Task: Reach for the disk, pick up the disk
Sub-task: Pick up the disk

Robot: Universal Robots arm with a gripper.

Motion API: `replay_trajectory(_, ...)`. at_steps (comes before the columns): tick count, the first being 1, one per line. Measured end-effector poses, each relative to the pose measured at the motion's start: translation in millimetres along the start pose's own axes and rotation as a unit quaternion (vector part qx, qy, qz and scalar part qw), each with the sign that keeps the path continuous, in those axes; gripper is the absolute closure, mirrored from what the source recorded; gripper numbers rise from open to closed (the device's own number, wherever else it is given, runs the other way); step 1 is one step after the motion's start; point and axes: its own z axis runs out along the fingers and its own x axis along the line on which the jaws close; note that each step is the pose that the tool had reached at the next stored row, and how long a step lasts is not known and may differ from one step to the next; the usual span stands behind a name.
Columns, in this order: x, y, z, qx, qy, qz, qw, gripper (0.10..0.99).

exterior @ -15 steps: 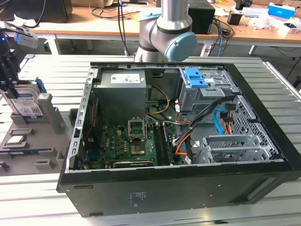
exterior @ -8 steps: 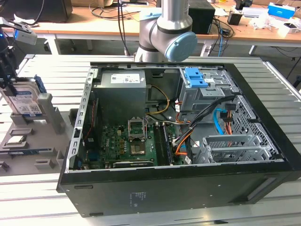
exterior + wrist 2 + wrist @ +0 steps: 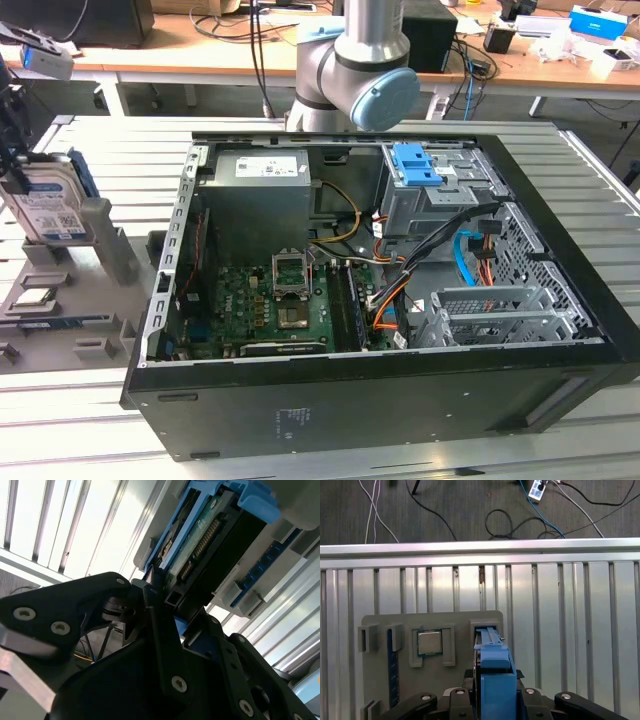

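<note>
Jaws straddle the upright disk [image 3: 495,680] in its holder [image 3: 455,622]; clenched or not, unclear.

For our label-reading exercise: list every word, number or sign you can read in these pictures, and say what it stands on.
Nothing can be read.
Label on the disk: print and barcode too small to read.
Label on the power supply: too blurred.
White marks on the case side: too small.
Top of the chip: no legible text.
</note>
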Motion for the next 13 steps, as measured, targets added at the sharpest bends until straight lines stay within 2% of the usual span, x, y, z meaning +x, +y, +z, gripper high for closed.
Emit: replay_trajectory(13,0.1,-0.4,-26.9,0.0000,0.0000,0.000,1.0000,0.722)
